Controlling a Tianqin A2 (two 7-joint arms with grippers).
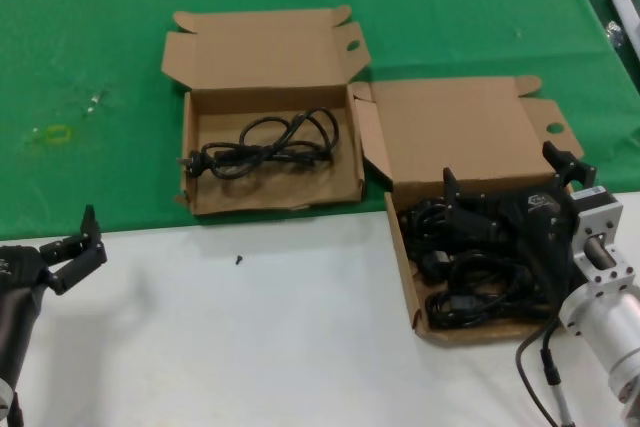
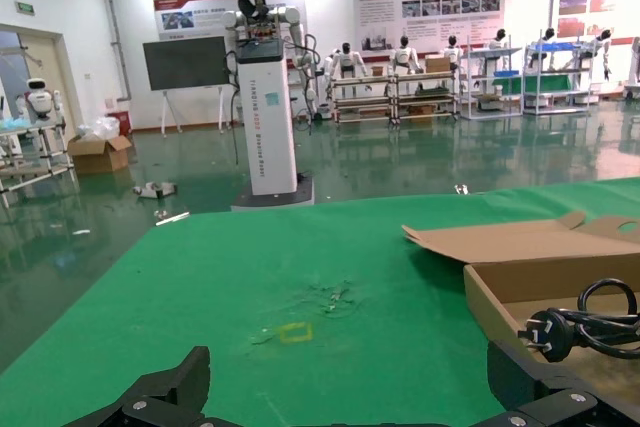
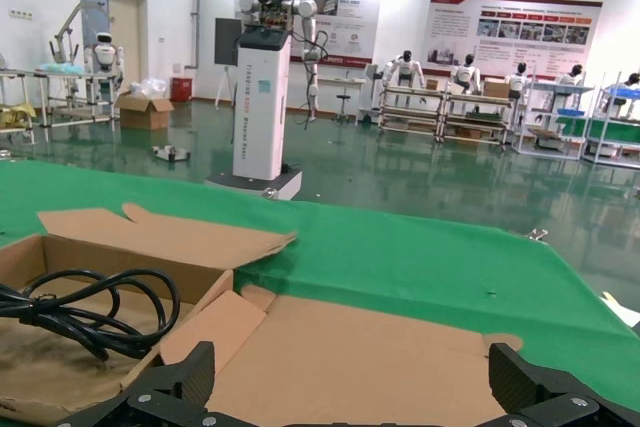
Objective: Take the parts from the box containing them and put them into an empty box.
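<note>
While the head view shows 1 cord (image 1: 262, 144) already in the left box (image 1: 200, 197), several cords (image 1: 470, 282) remain in the right box (image 1: 408, 287) under the right gripper (image 1: 510, 192), jaws apart. Left gripper (image 1: 75, 247) idles, spread. Wrist views confirm both claws open.

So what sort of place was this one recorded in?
Probably a robotics lab or showroom hall: humanoid robots stand by shelving racks, wall posters line the back, and a white robot tower stands on the glossy green floor.
</note>
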